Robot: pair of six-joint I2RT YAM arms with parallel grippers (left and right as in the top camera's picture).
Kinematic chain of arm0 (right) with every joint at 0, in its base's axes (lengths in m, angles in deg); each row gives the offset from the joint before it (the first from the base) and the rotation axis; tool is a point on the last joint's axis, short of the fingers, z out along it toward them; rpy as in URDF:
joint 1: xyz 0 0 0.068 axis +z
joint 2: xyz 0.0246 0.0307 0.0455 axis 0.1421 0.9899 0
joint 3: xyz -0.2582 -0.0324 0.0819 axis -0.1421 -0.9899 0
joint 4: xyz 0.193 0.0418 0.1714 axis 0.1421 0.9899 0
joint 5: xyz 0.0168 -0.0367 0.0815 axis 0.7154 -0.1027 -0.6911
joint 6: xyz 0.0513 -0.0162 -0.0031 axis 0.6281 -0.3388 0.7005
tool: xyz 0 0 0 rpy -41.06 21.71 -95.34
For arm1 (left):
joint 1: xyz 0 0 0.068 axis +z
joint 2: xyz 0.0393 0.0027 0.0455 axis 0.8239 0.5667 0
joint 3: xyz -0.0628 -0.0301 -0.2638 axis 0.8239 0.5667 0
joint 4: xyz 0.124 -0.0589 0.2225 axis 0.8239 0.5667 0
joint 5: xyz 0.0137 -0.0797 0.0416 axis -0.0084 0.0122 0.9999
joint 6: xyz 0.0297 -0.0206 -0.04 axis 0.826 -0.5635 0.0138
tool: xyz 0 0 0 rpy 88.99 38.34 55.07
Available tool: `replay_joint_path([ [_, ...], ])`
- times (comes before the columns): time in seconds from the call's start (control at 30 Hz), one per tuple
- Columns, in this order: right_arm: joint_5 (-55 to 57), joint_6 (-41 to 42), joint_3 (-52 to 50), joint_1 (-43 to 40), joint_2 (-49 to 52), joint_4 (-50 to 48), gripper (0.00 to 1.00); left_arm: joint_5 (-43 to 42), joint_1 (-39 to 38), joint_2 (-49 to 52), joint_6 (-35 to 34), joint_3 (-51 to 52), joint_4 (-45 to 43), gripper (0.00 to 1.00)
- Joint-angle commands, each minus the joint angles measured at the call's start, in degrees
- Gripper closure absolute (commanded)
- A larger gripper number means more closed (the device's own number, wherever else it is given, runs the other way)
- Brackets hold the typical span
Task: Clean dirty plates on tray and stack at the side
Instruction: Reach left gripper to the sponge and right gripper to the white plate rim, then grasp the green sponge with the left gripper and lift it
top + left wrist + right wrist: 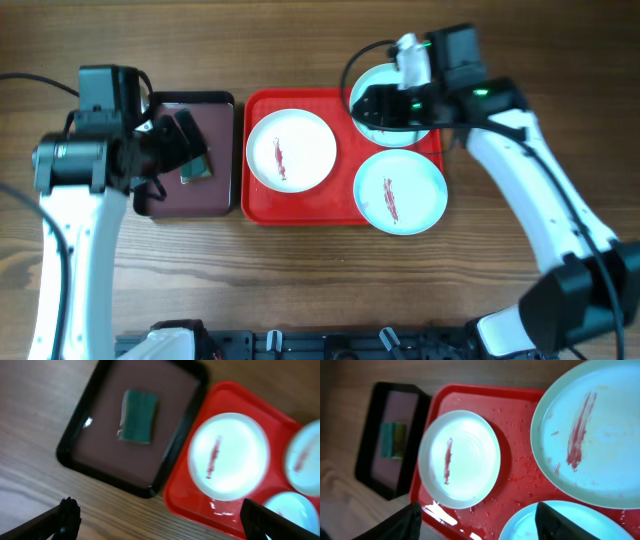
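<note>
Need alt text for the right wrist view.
A red tray holds a white plate and a pale-blue plate, each with a red streak, plus part of a second pale-blue plate. Left of it, a black-rimmed tray holds a green sponge; the open right claw frames the bottom edge.
</note>
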Motion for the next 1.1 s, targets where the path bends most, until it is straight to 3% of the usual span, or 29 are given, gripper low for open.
replay_joint_path([
  [0.0, 8.7, 5.9, 0.5, 4.0, 4.8, -1.9, 0.38, 2.5, 3.5, 6.2, -1.7, -0.7, 0.8, 0.00],
  [0.1, 8.6, 6.1, 0.5, 6.4, 10.9, -4.3, 0.51, 2.5, 5.9, 10.4, -1.7, -0.7, -1.1, 0.00],
  [0.23, 8.6, 6.6, 0.5, 7.6, 16.8, -6.9, 0.60, 2.5, 6.6, 11.2, -1.4, -0.7, -3.3, 0.00],
  [0.77, 6.7, 9.0, 0.4, 9.9, 28.1, -15.5, 0.74, 2.5, 6.6, 11.2, -1.5, -0.7, -4.0, 0.00],
  [0.83, 6.7, 9.0, 0.4, 10.0, 28.1, -15.6, 0.81, 2.5, 6.6, 11.2, -1.5, -0.7, -4.0, 0.00],
  [0.87, 7.3, 9.7, 0.4, 10.0, 28.1, -15.6, 0.91, 2.5, 6.6, 11.2, -1.5, -0.7, -4.1, 0.00],
  [0.9, 8.7, 11.9, 0.4, 10.0, 28.2, -15.4, 0.96, 2.5, 6.6, 11.3, -1.5, -0.7, -4.2, 0.00],
  [1.07, 9.7, 13.5, -0.1, 9.9, 28.5, -15.6, 0.96, 2.5, 6.6, 13.9, -1.5, -0.7, -4.2, 0.00],
])
